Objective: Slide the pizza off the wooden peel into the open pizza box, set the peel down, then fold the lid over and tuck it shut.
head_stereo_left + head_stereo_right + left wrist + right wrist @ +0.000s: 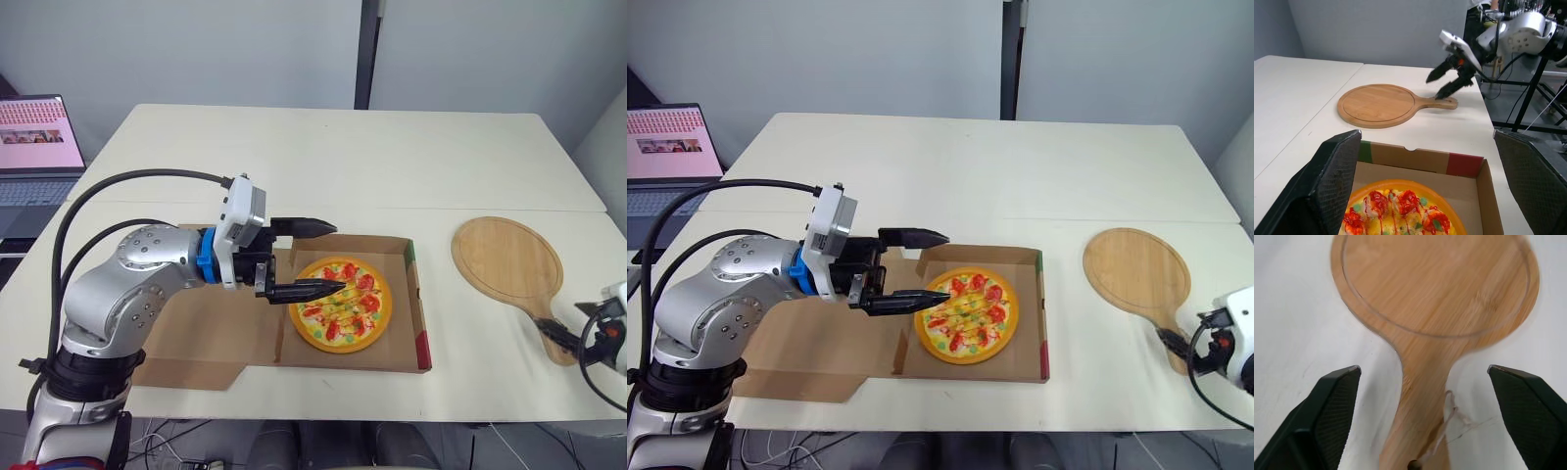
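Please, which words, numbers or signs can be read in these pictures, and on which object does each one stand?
Nothing can be read.
Laptop screen: a pink page, any lettering too small to read.
Box: red and green stripes only, no words visible.
Peel: plain wood, no marks.

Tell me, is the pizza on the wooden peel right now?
No, the pizza lies inside the open box, and the wooden peel lies bare beside it.
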Robot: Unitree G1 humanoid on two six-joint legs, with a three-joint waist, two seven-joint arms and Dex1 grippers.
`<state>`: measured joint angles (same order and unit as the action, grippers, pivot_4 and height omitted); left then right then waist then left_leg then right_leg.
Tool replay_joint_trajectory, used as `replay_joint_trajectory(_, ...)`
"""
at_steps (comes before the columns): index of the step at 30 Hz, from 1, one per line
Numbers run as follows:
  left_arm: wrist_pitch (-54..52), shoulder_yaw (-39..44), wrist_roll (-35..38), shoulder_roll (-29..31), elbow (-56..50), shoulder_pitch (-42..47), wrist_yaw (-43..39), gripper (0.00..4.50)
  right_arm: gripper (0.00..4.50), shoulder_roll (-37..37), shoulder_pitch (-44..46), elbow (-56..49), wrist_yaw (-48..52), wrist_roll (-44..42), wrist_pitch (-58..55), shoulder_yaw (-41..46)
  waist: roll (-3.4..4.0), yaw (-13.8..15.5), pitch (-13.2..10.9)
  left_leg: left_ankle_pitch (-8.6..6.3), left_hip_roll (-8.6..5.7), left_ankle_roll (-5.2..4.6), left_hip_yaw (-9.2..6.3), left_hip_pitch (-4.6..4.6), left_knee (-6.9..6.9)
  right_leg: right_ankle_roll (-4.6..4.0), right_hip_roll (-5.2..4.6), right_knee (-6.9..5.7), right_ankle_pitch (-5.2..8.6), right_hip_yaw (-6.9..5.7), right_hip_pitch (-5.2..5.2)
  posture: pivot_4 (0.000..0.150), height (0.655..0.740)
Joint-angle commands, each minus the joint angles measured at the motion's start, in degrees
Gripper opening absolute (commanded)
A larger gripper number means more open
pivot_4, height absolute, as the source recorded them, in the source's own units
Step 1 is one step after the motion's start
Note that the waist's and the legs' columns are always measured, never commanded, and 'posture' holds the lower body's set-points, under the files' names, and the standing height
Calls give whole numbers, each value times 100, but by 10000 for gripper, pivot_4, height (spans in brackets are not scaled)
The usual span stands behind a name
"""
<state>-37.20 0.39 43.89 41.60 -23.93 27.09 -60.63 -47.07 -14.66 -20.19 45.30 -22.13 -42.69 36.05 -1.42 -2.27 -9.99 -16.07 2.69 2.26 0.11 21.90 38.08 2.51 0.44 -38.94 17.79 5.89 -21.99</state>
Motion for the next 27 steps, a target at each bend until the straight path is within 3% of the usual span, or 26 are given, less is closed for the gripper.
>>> replay_joint_trajectory(1, 136, 264, -95, 146, -162, -174, 78, 45000, 44718, -332, 486, 102, 274, -143, 440, -19, 0, -16, 0, 0, 0, 0, 0, 0, 0, 0, 0, 0, 0, 0, 0, 1500, 7400)
replay_joint_trajectory(8, -103, 1113, 122, 313, -490, -1064, 656, 45000, 44718, -712, 2108, 281, 776, -425, 672, -1215, -4, -60, -3, 0, 4, 0, -9, 1, -1, -1, 2, 0, 0, -5, 0, 1500, 7400)
replay_joint_trajectory(15, -234, 2473, 379, 113, -1073, -2796, 1428, 45000, 44718, -568, 3932, 624, 1570, -506, 946, -2765, -10, -76, -6, 0, 7, 0, -19, 2, -1, -2, -6, -1, -1, -13, -1, 1500, 7400)
replay_joint_trajectory(27, -394, 3995, 1040, -299, -1048, -4696, 1953, 45000, 44718, -182, 5146, 822, 2333, -504, 1102, -3803, -16, 27, -8, -1, 8, -1, -38, 2, -4, -2, -48, 1, -1, -29, -6, 1500, 7400)
